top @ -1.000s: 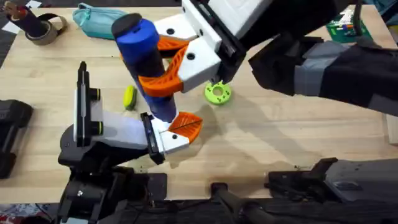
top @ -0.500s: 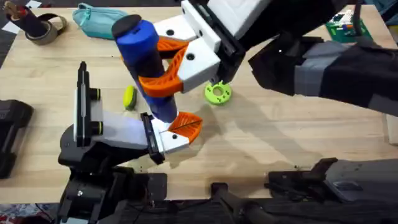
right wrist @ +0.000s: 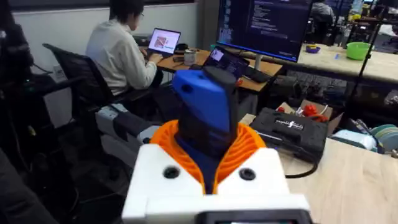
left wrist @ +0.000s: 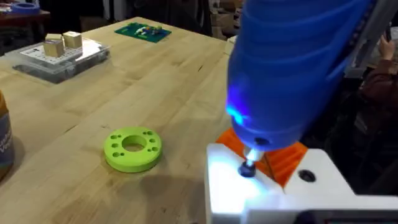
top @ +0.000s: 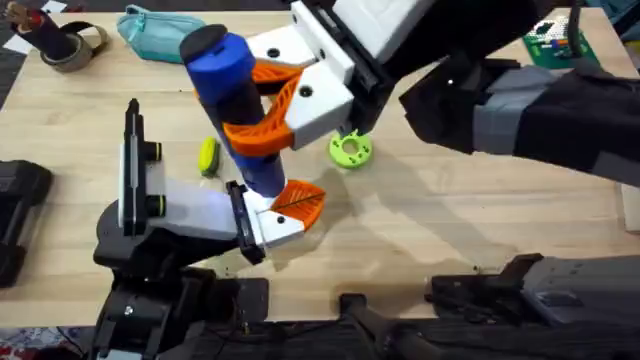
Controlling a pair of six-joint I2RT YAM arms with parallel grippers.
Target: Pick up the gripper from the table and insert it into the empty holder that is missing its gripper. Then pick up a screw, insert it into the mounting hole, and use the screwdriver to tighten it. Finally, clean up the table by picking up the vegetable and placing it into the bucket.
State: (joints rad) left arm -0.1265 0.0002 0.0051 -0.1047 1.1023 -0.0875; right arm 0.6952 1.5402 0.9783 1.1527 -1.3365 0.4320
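The right hand (top: 262,105) is clamping its orange ribbed pads (top: 255,138) around the blue body of the screwdriver (top: 232,95), holding it upright with the black cap on top. In the right wrist view the pads (right wrist: 168,146) are wrapping both sides of the screwdriver (right wrist: 205,106), pressed against it. Below this hand, the thin metal bit (left wrist: 249,167) is touching a small dark hole in the white holder (left wrist: 236,193), and a blue-white light is glowing on the plastic around it. An orange ribbed finger (top: 298,202) is seated in the holder (top: 275,225), just under the screwdriver's lower end.

The holder is ending the left arm, which is lying low across the bench (top: 450,230) with its yellow-green joint rings (top: 152,205) showing; the left hand's fingers are together.

Just beside the right hand, on the side toward the left arm's upright link, the vegetable (top: 207,156) is lying on the bench. On the hand's other side, near it, a flat green disc with holes (top: 351,149) is resting flat. Beyond the hand, a teal pouch (top: 155,30) is lying at the bench's far edge.
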